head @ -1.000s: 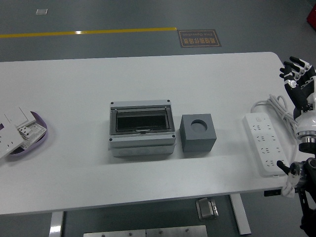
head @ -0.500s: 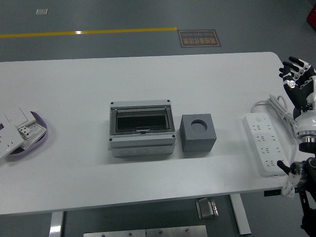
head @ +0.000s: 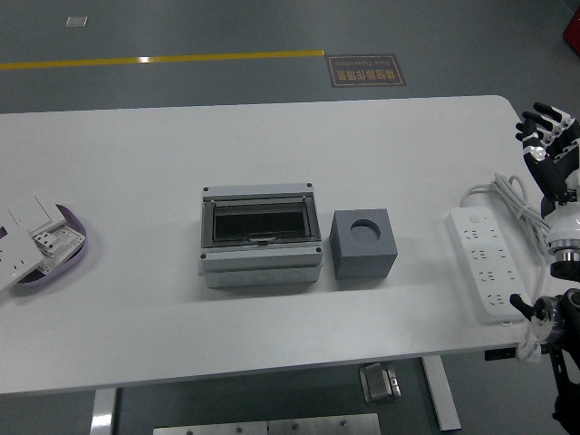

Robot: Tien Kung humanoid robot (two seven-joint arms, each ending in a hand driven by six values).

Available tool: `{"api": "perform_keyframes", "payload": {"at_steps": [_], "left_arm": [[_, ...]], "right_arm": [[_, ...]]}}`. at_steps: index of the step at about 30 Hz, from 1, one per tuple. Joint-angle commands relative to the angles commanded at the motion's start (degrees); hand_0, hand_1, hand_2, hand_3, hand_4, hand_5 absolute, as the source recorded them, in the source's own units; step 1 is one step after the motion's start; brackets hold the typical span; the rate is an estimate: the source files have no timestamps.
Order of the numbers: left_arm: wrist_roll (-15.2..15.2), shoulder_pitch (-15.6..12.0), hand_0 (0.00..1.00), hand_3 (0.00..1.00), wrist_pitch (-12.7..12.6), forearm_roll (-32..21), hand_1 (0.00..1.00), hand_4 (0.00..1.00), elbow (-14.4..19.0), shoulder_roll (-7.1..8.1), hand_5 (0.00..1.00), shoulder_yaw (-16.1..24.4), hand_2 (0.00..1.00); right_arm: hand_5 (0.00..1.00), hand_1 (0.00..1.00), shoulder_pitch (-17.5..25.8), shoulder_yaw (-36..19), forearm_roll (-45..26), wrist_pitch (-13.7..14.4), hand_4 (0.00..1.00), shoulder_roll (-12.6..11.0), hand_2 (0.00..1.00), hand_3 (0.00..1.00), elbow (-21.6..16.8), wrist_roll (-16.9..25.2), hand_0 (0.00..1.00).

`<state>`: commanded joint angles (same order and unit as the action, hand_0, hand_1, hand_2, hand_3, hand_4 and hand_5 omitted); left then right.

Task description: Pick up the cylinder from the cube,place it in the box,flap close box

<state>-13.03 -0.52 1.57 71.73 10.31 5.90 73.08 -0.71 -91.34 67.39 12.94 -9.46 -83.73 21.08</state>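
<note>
Cube [head: 363,245], grey, sits mid-tabletop with a round socket in its top face; whether the cylinder sits in it cannot be told. Just to its left stands the grey box [head: 260,238], its clear flap down over a dark interior. A white power strip [head: 488,263] with coiled cord lies nearer the right edge of the white tabletop [head: 181,154]. Beyond that edge the right hand [head: 548,136] is raised, fingers loosely extended, holding nothing. At far left, a purple-rimmed tray [head: 56,249] holds white switch plates.

Matt grey cube [head: 363,245] (plastic-looking), smooth white table [head: 272,145].
</note>
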Motion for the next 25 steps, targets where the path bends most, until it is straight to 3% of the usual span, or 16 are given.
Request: {"api": "perform_keyframes", "payload": {"at_steps": [25], "left_arm": [[0.0, -0.2, 0.603, 0.605, -0.4, -1.8, 0.586, 0.67, 0.0, -0.1, 0.281, -1.3, 0.564]], "right_arm": [[0.292, 0.625, 2.2, -1.0, -0.7, -1.0, 0.624, -1.5, 0.649, 0.674, -0.4, 0.7, 0.655]]}}
